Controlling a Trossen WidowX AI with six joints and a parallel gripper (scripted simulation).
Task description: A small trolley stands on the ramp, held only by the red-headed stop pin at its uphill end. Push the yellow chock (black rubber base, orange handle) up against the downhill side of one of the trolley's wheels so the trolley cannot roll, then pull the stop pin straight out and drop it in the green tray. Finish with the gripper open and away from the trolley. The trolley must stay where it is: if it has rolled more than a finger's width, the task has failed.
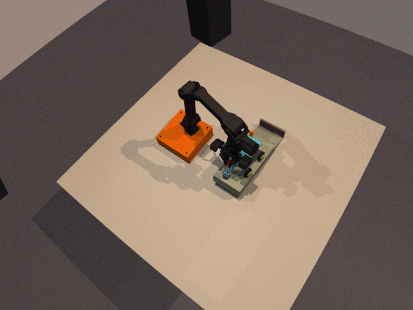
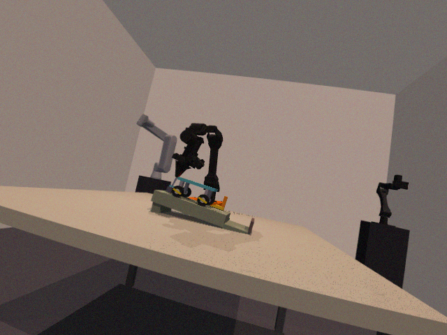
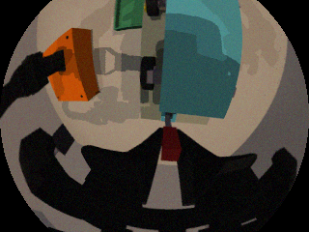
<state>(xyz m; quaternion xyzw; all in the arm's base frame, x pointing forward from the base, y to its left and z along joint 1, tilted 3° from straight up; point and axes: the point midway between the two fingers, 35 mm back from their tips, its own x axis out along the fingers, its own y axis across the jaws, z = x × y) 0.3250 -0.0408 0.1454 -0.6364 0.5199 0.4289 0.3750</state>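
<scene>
The gripper [image 1: 228,161] [image 2: 179,175] [image 3: 170,139] is shut on the red head of the stop pin [image 1: 228,163] [image 3: 171,146], above the ramp's uphill end. The pin's grey shank slants down to the small bracket [image 1: 226,175] behind the trolley; whether its tip is still seated is too small to tell. The trolley [image 1: 255,141] [image 2: 196,183] [image 3: 198,92], with a cyan deck, stands on the ramp [image 1: 233,185] [image 2: 191,208]. The yellow chock [image 2: 218,206] [image 1: 251,133], its orange handle upright, sits near the far downhill wheel; contact is hidden. The green tray [image 3: 129,14] shows partly beside the ramp.
The orange base plate [image 1: 180,140] [image 3: 72,72] of the arm stands beside the ramp. A brown end board [image 1: 271,128] [image 2: 251,225] closes the ramp's low end. The trolley's deck lies close to the fingers. Two other arms stand in the background beyond the table.
</scene>
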